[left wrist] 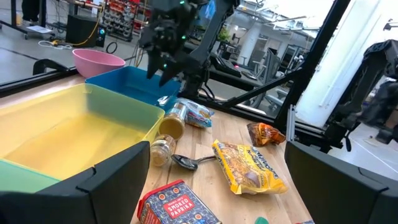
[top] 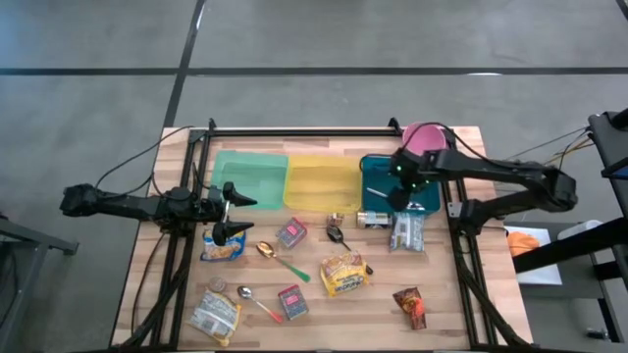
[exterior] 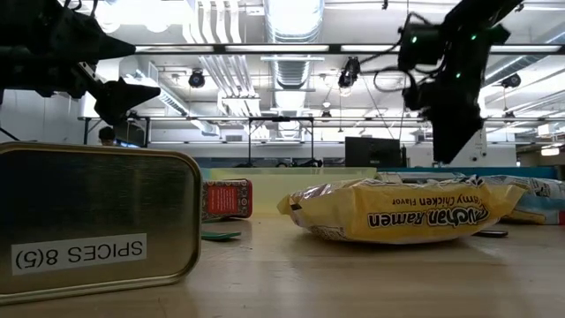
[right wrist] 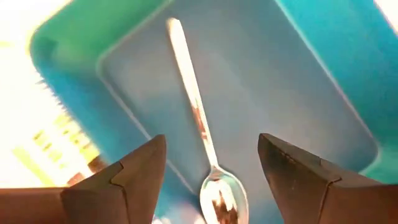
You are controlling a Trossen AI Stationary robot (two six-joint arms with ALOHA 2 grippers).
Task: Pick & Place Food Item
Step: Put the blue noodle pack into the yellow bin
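A metal spoon (right wrist: 198, 118) lies flat on the floor of the blue bin (right wrist: 298, 81), its bowl toward the bin's near side. My right gripper (right wrist: 211, 140) hangs open above it, fingers pointing steeply down and clear of the spoon; the high view shows this gripper (top: 398, 193) over the blue bin (top: 378, 167). Food items lie on the table: a yellow ramen packet (top: 343, 275), red spice tins (top: 291, 232), and several snack bags. My left gripper (top: 240, 214) waits open and level at the table's left, beside the green bin (top: 248, 179).
Green, yellow (top: 321, 181) and blue bins stand in a row at the back, with a pink bowl (top: 424, 137) behind the blue one. Three loose spoons (top: 280, 257), jars and a clear bag (top: 406, 231) lie in front of the bins.
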